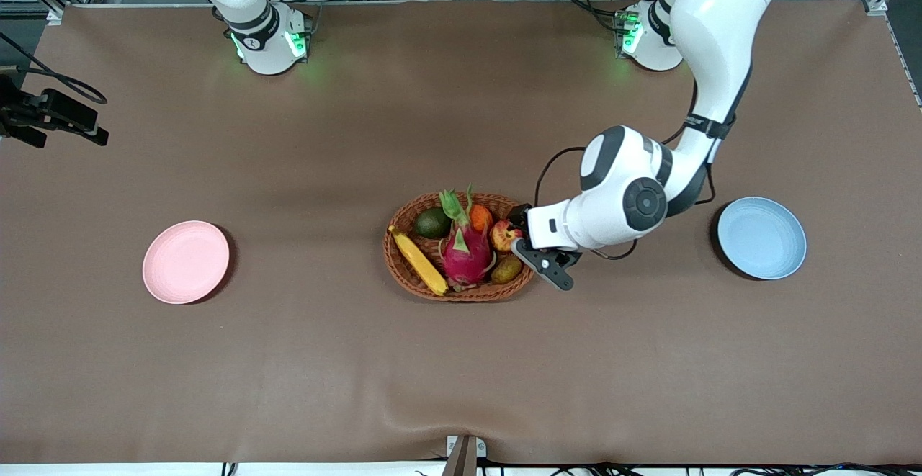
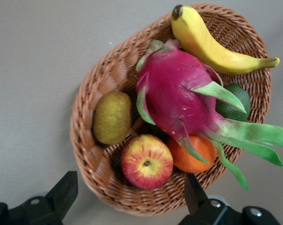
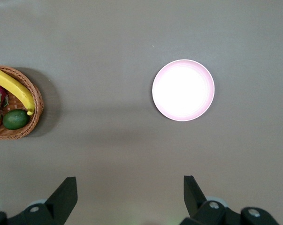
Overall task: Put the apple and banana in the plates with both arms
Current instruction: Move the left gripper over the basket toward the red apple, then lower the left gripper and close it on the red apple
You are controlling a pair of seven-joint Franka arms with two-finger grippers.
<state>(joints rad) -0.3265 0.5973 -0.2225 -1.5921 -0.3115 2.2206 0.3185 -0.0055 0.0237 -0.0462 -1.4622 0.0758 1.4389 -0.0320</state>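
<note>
The apple (image 1: 504, 235) lies in the wicker basket (image 1: 461, 295) at the table's middle, at the end toward the left arm. The banana (image 1: 418, 260) lies along the basket's rim toward the right arm's end. My left gripper (image 1: 520, 231) is open and hovers over the basket's edge, right beside the apple (image 2: 147, 161), with its fingers (image 2: 66, 187) apart and empty. The pink plate (image 1: 186, 261) sits toward the right arm's end, the blue plate (image 1: 761, 238) toward the left arm's end; both are empty. My right gripper (image 3: 129, 194) is open, high over bare table, with the pink plate (image 3: 183, 90) and banana (image 3: 12, 89) in its view.
The basket also holds a dragon fruit (image 1: 467, 249), a green avocado (image 1: 432, 222), an orange (image 1: 480, 217) and an olive-brown fruit (image 1: 507, 268). My black right gripper juts over the table edge at the right arm's end.
</note>
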